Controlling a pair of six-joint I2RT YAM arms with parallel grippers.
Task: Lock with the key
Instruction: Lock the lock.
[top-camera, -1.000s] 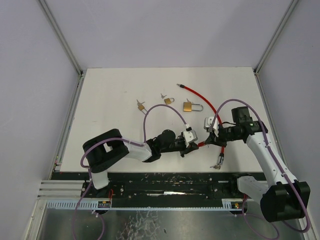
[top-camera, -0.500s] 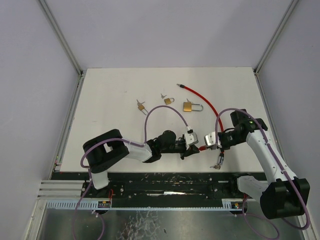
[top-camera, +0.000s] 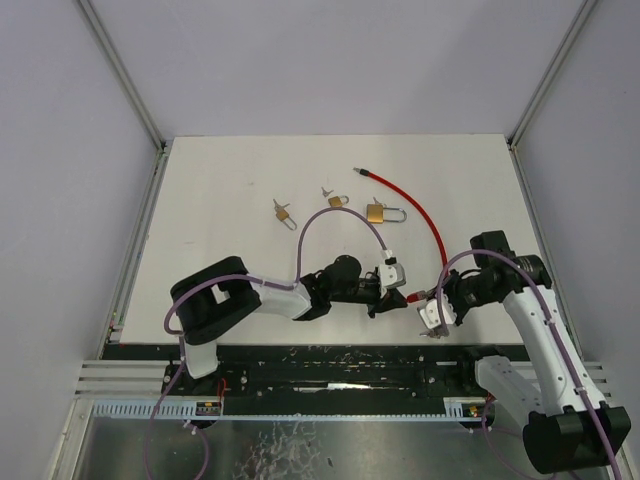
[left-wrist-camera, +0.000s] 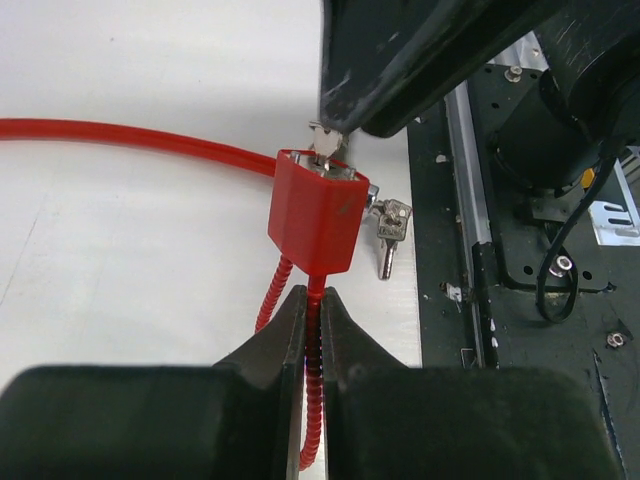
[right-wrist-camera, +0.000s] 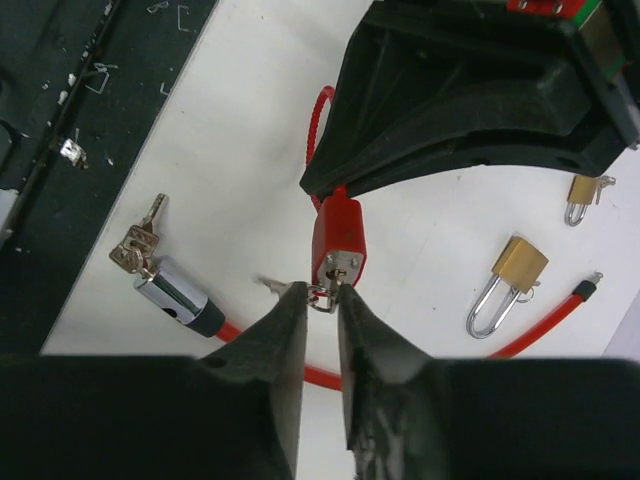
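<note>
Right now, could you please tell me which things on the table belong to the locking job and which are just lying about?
Part of the job:
- red lock body
- key in its keyhole

Just lying about:
- thick red cable and its chrome end
- three brass padlocks
- spare key bunch beside the chrome end

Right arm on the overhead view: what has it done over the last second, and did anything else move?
The right gripper swung from mid-table toward the near edge and now opens around the key in the red lock body. The left gripper slid slightly right, clamped on the red lock's thin cable. The three brass padlocks did not move.
</note>
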